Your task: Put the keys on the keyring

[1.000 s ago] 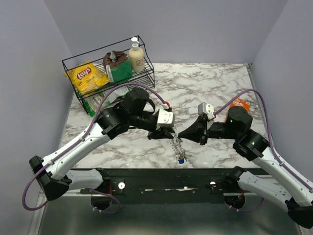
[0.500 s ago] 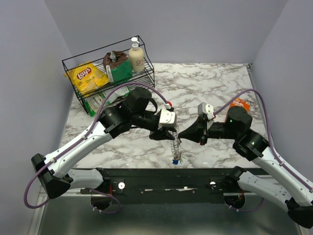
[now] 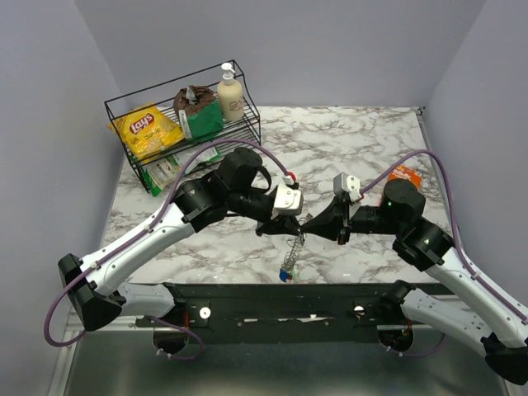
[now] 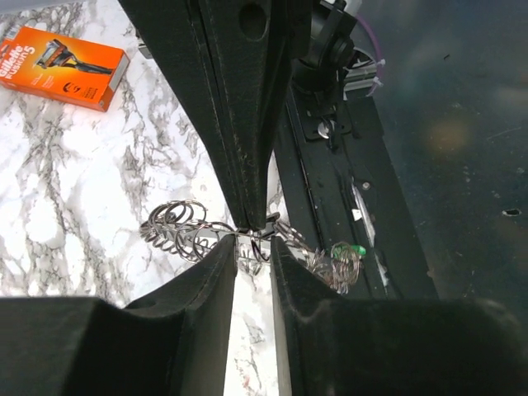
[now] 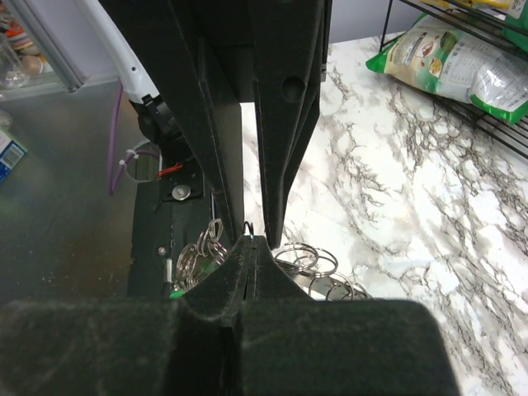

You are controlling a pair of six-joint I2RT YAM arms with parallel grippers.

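The keyring (image 3: 290, 250), a silvery bunch of coiled loops, hangs above the table's near edge between both grippers. A blue key (image 3: 284, 275) dangles at its lower end. My left gripper (image 3: 283, 226) is closing on the ring's upper part, its fingers still slightly apart. My right gripper (image 3: 306, 228) is shut on a small loop of the ring (image 5: 250, 245), tip to tip with the left. Loops spread to both sides (image 4: 177, 231), and a green key (image 4: 355, 249) hangs among them. It also shows in the right wrist view (image 5: 178, 291). The red key is not visible.
A black wire rack (image 3: 247, 124) at the back left holds a yellow chips bag (image 3: 147, 129), a green packet (image 5: 450, 62) and a soap bottle (image 3: 230, 95). An orange razor pack (image 3: 404, 175) lies at the right. The black base rail (image 3: 272, 301) runs along the near edge.
The left arm has moved slightly right toward the right gripper. The hanging ring and its blue key have swung left.
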